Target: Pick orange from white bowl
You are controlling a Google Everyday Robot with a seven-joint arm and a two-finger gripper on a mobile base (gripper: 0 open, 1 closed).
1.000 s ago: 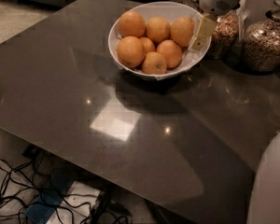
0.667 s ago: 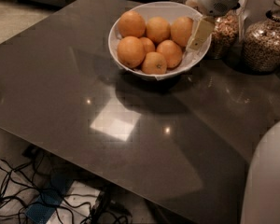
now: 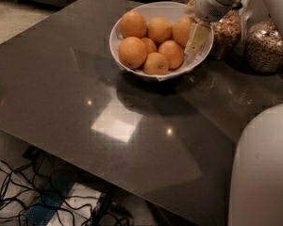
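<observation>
- Gripper (image 3: 195, 41): I see it at the white bowl's (image 3: 117, 55) right rim, beside the orange (image 3: 181, 29); jaws' state I cannot tell.
- Orange: rightmost in the bowl, near the tabletop's (image 3: 61, 88) far edge.
- Six other oranges (image 3: 132, 52): crowding its left.
- Grain jars (image 3: 266, 46): far right corner, close by.

1. Gripper (image 3: 196, 37) hangs inside the white bowl (image 3: 116, 45) at its right rim, just beside the rightmost orange (image 3: 181, 29).
2. Other oranges (image 3: 132, 52) packed touching each other; way in is from above.
3. Right of bowl: 2 glass jars (image 3: 265, 46) near the rim, blocking that side.
4. Open room over the table top (image 3: 61, 93) left & in front of bowl.
5. Robot's white body (image 3: 262, 173) fills the lower-right corner.
</observation>
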